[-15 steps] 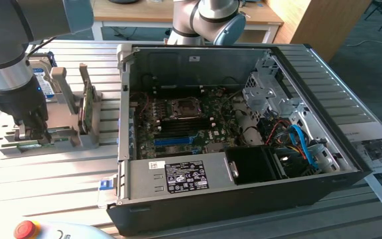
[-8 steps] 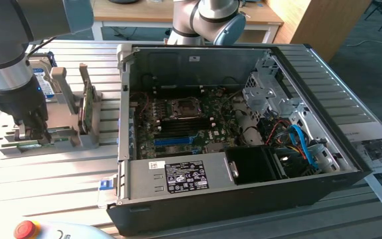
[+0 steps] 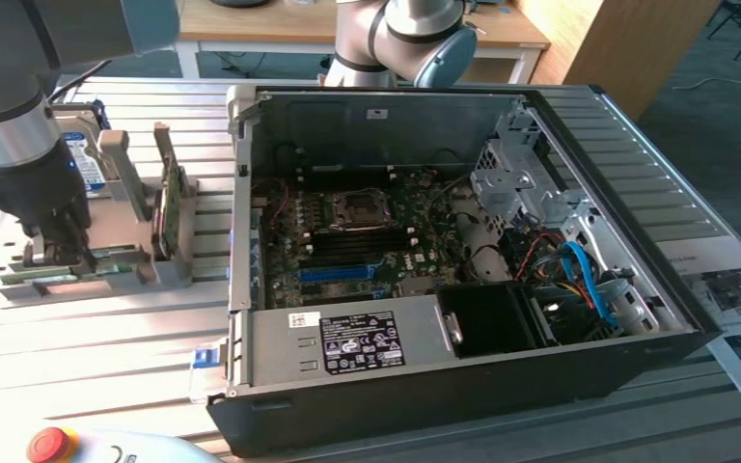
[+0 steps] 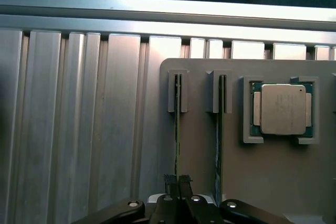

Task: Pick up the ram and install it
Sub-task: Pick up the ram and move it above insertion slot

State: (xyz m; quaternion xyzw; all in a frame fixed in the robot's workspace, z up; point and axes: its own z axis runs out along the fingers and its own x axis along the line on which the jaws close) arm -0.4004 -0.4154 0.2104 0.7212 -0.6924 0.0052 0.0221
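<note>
Slatted table (image 4: pixel 79 129), ram (image 4: pixel 177 129) edge-up along slats, end effector (image 4: pixel 177 180) gripping it

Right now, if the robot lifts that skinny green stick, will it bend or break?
Probably stiff: the ram stick stands straight on its thin edge in the grey holder, with no sag. Likely light, since the gripper pinches it at just one small spot. It looks thin, so probably fragile if twisted, and apt to tip without its slot.
</note>
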